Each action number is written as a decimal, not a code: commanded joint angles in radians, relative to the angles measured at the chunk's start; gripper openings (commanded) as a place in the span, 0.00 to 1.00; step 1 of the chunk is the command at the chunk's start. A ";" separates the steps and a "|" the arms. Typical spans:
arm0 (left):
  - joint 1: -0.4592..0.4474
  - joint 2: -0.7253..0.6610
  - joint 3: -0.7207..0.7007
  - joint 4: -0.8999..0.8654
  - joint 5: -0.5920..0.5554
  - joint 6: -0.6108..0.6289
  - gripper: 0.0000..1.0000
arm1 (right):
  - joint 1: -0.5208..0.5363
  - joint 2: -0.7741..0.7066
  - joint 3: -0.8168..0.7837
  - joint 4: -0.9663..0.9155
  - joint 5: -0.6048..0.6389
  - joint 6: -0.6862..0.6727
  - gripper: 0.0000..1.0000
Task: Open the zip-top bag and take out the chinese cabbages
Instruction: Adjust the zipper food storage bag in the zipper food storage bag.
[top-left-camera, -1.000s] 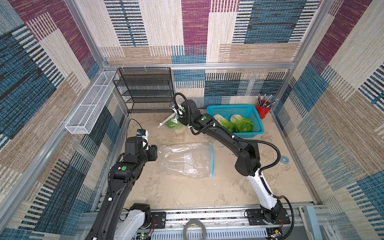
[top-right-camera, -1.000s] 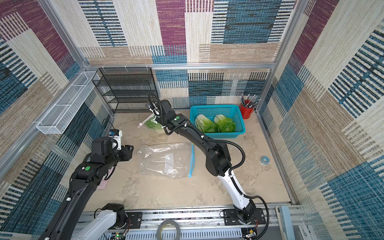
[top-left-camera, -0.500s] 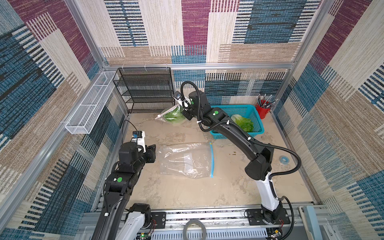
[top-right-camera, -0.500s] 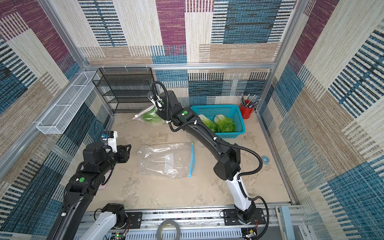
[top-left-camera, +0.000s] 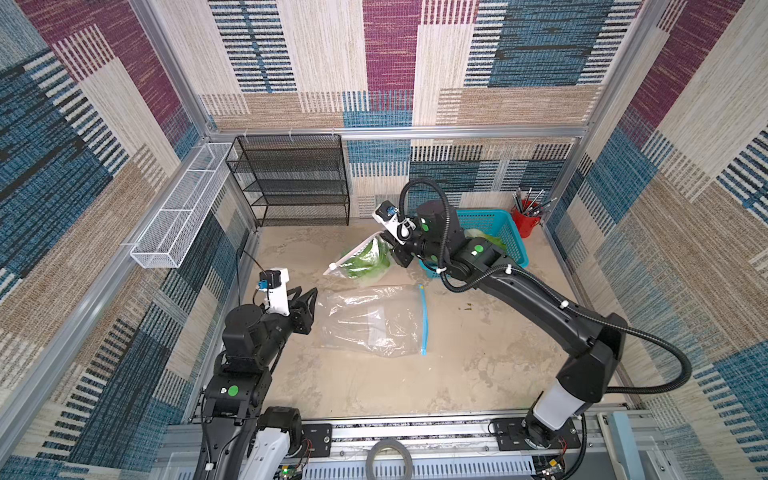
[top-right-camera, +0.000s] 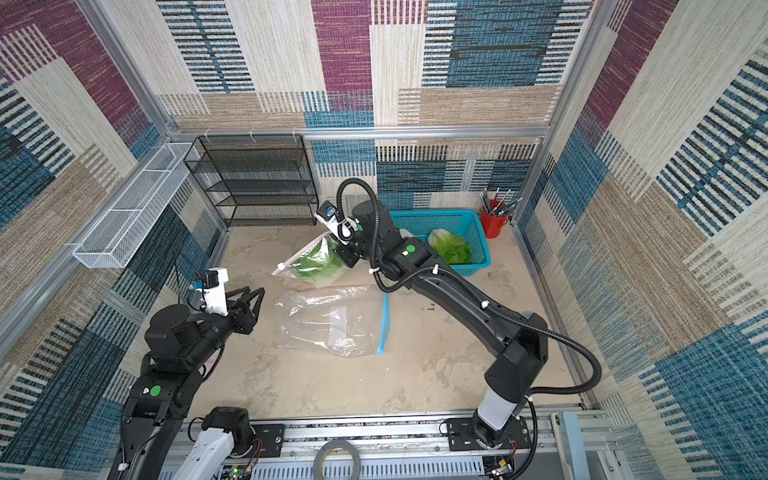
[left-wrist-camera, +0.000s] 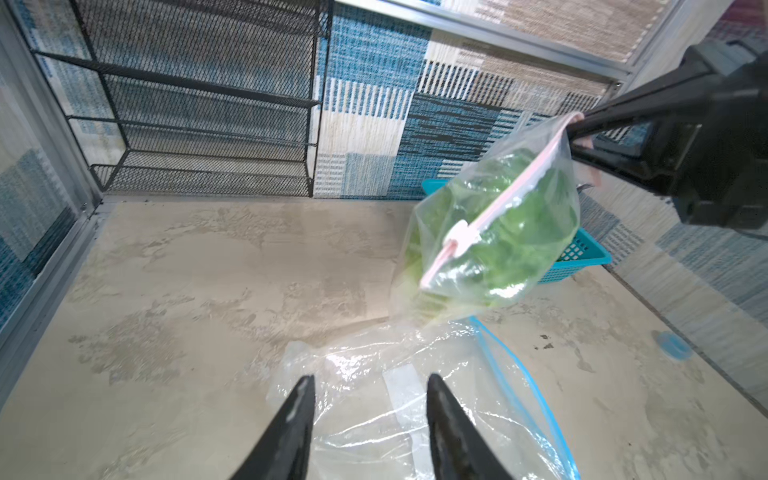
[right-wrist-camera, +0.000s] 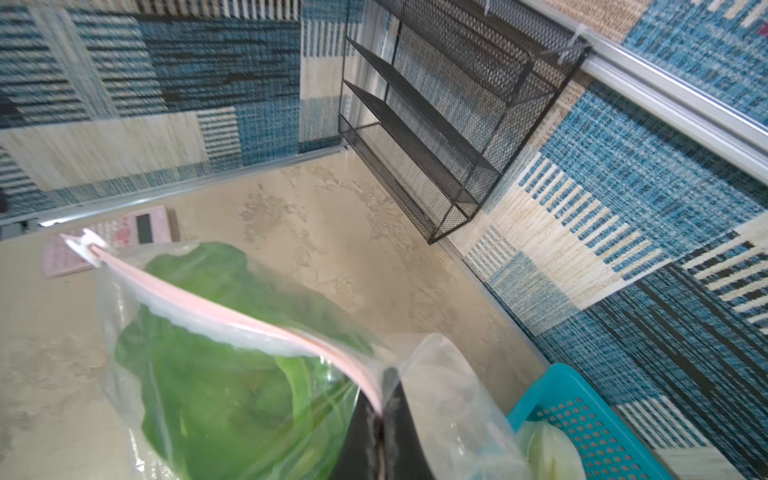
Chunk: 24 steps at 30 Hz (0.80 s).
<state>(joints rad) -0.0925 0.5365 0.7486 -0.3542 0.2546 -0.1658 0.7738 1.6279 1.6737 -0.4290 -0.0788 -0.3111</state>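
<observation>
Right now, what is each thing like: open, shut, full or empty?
pink-zip bag, lifted, cabbage inside.
right gripper, shut on pink-zip bag.
left gripper, open, holding nothing.
blue-zip bag, lying flat, empty, mouth open.
basket, holds loose cabbage.
red cup, full of pens.

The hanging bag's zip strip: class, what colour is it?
The zip strip is pale pink, clearest in the right wrist view.

No readable text, brand, number or sign anywhere. Blank white label strip on clear flat plastic zip-top bag with blue seal. Plain round green stickers on black robot arm segments, unlettered. Key markings on pink pocket calculator too blurred to read.
</observation>
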 joint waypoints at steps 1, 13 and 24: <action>0.001 -0.011 -0.011 0.077 0.097 -0.005 0.46 | 0.001 -0.075 -0.098 0.113 -0.084 0.080 0.00; 0.005 0.015 -0.011 0.172 0.224 -0.035 0.45 | 0.002 -0.233 -0.493 0.272 -0.288 0.207 0.00; 0.004 0.210 0.164 0.047 0.296 0.023 0.39 | -0.039 -0.217 -0.657 0.306 -0.231 0.266 0.00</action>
<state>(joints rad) -0.0883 0.7216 0.9020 -0.2638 0.5129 -0.1772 0.7517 1.3972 1.0340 -0.1902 -0.3275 -0.0841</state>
